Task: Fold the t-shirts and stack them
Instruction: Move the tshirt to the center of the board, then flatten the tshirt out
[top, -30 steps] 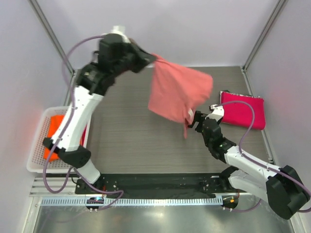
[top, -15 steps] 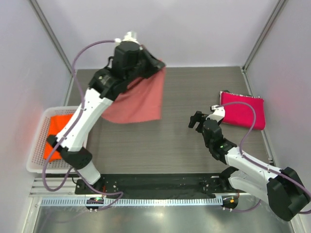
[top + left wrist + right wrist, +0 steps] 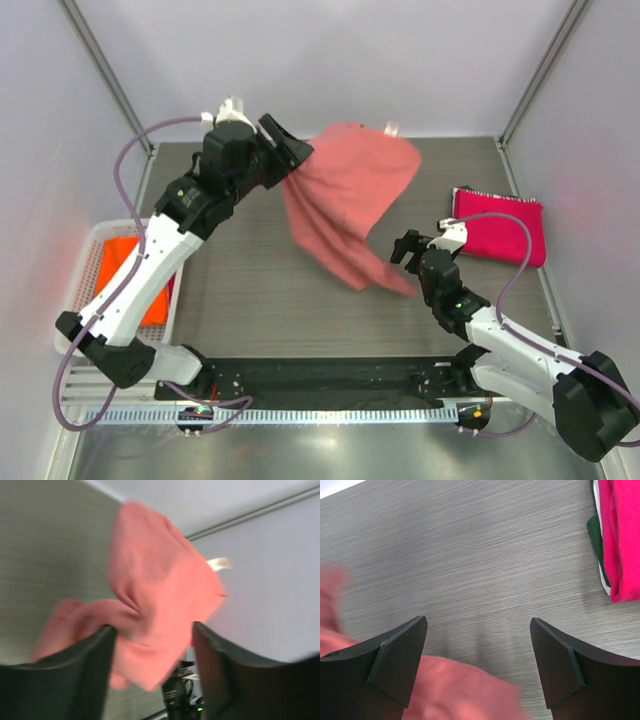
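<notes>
salmon-pink t-shirt [image 3: 350,205], just let go by the left jaws, has swung right toward the wide-open, empty right jaws.

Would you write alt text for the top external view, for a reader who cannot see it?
The left gripper has just let go of a salmon-pink shirt in the air over the table, its loose end near the open right gripper. A folded magenta shirt lies at the right edge; an orange shirt sits in a basket at the left.

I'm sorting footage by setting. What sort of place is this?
Probably a lab robot test cell: plain pale walls with metal corner posts box in a grey wood-grain table, and two white-and-black robot arms are bolted at its near edge.
</notes>
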